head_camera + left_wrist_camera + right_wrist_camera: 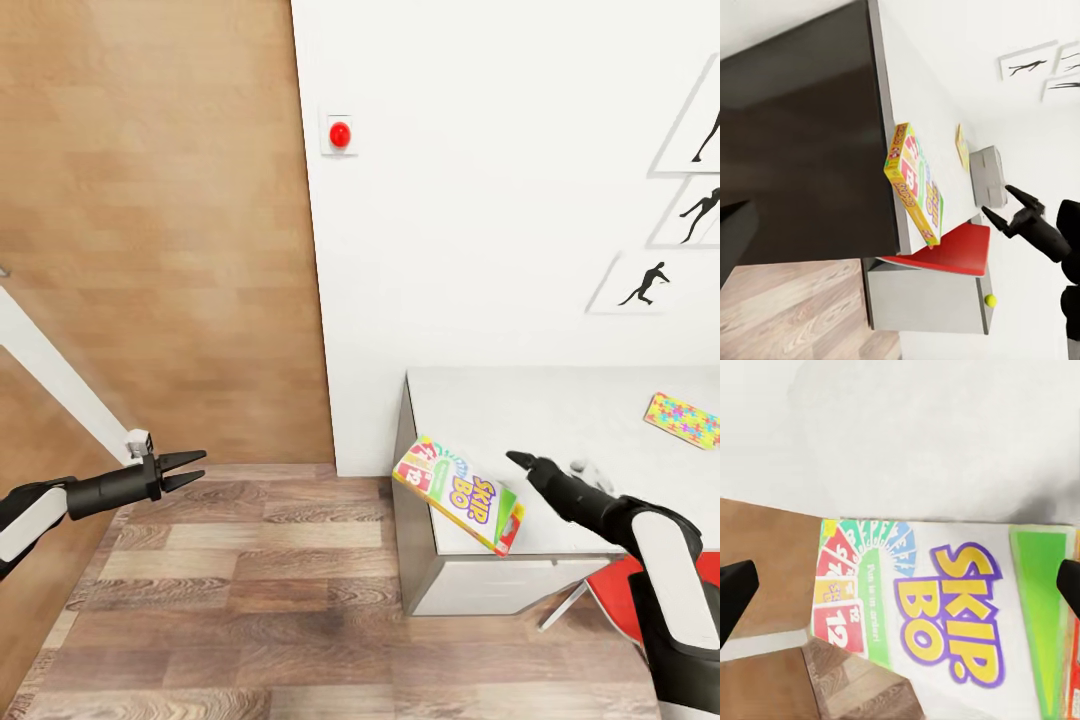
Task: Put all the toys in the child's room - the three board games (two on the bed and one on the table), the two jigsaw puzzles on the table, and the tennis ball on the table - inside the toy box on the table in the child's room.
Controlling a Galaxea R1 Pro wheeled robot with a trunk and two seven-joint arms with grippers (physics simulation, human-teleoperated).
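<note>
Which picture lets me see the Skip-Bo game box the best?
The right wrist view: the Skip-Bo box is close up, lid lettering and card pictures readable. The head view shows it smaller, hanging over the table edge near the right gripper. The left wrist view shows it from farther off, with its side edge toward the camera.

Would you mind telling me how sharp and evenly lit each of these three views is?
Head view: flat, even light, soft focus, faint shadows; the Skip-Bo box on the table corner reads clearly. Left wrist view: the wall side is washed out pale, the cabinet side dark, and the picture appears rotated. Right wrist view: close and slightly blurred, wall blotchy, the right hand's fingertips dark at both edges.
</note>
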